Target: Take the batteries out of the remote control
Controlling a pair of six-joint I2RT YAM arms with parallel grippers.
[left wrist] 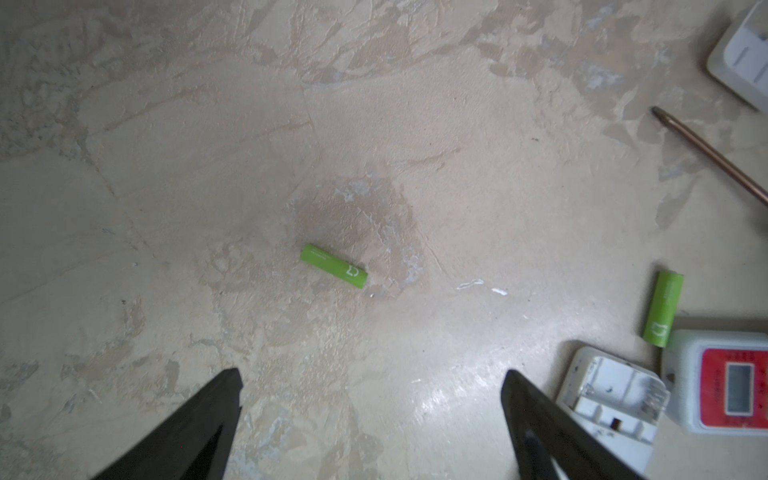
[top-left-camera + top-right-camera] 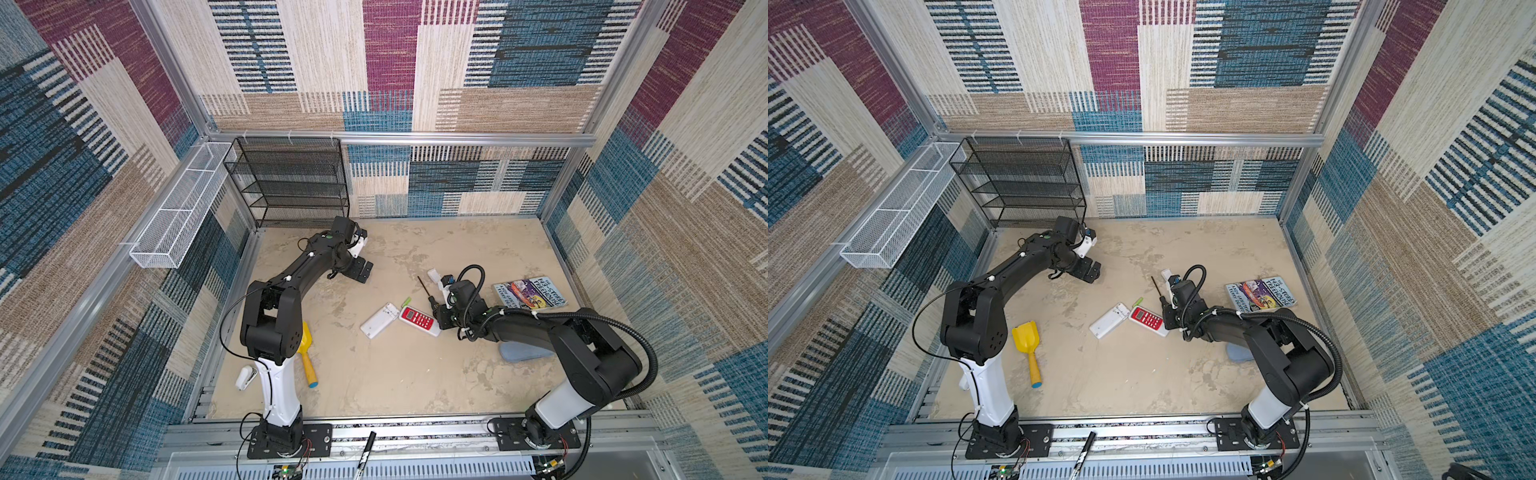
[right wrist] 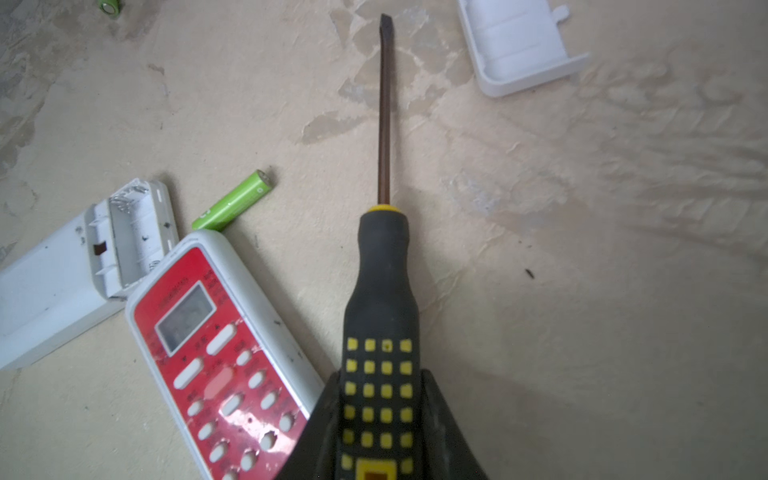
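A white remote control lies face down with its battery bay open and bare. A red-faced remote lies face up against it. One green battery rests on the floor by their ends, also seen in the top view as a green battery. Another green battery lies alone ahead of my left gripper, which is open and holds nothing. My right gripper is shut on the black-and-yellow handle of a screwdriver, beside the red remote. The white battery cover lies beside the screwdriver's tip.
A yellow toy shovel lies by the left arm's base, and a book at the right. A black mesh rack and a white wire basket stand at the back left. A blue pad sits under the right arm.
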